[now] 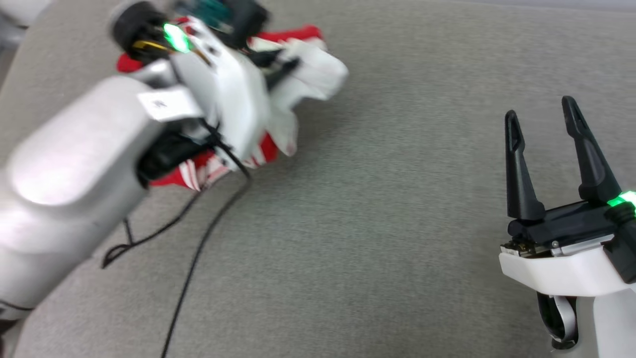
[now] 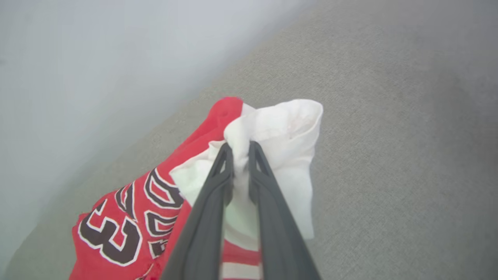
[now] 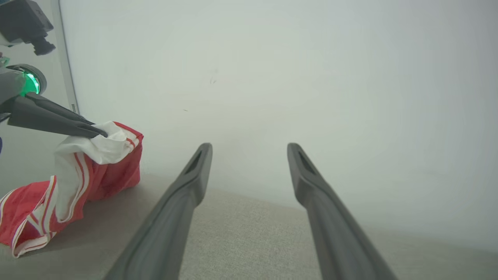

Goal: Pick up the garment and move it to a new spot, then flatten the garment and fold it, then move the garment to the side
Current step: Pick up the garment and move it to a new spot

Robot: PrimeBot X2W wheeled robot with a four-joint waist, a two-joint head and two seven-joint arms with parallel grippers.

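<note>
Two claws: mine, one on each arm, above a grey woven surface (image 1: 397,223).
Left claw (image 2: 240,151): far left, dark fingers pinched together on a bunched fold of white sleeve.
Garment (image 2: 116,229): red jersey T-shirt, crumpled. The gripped sleeve is held up, and the red body with black white-outlined lettering and a "3" sags below. Its striped lower folds rest on the surface near the pale wall (image 3: 272,77).
Cable (image 1: 198,248): thin and black, looping beneath my left forearm.
Right claw (image 1: 541,112): lower right, fingers spread wide apart, nothing between them, well apart from the shirt.
</note>
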